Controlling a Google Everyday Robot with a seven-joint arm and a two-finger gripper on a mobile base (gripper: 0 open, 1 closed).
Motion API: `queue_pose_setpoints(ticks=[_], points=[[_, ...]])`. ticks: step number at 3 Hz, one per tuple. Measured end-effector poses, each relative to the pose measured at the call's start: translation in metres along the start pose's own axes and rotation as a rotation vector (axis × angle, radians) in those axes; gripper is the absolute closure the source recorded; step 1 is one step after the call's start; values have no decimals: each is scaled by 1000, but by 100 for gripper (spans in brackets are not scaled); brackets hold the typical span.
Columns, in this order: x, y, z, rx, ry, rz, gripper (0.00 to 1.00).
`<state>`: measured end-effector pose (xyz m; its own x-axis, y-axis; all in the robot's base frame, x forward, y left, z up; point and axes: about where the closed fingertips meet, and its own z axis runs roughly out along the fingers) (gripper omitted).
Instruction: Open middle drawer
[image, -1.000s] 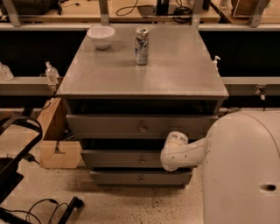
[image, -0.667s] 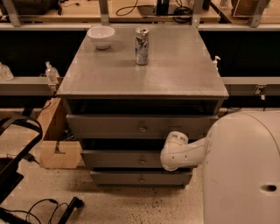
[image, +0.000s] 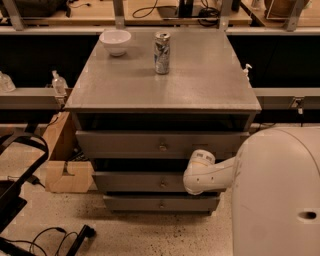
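My gripper (image: 196, 179) sits at the middle drawer (image: 130, 182) front, just right of its knob (image: 162, 184); grip state I cannot tell; drawer looks barely out, pull not yet done.

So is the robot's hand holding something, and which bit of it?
Cannot tell. The gripper is at the front of the middle drawer, just right of its brass knob, but any hold is hidden from this view.
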<state>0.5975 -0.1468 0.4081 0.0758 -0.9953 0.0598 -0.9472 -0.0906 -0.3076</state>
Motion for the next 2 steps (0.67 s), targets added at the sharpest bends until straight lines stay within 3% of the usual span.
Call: queue_pose_setpoints(ticks=[2], points=[[0,-1,-5,0,0,0,100]])
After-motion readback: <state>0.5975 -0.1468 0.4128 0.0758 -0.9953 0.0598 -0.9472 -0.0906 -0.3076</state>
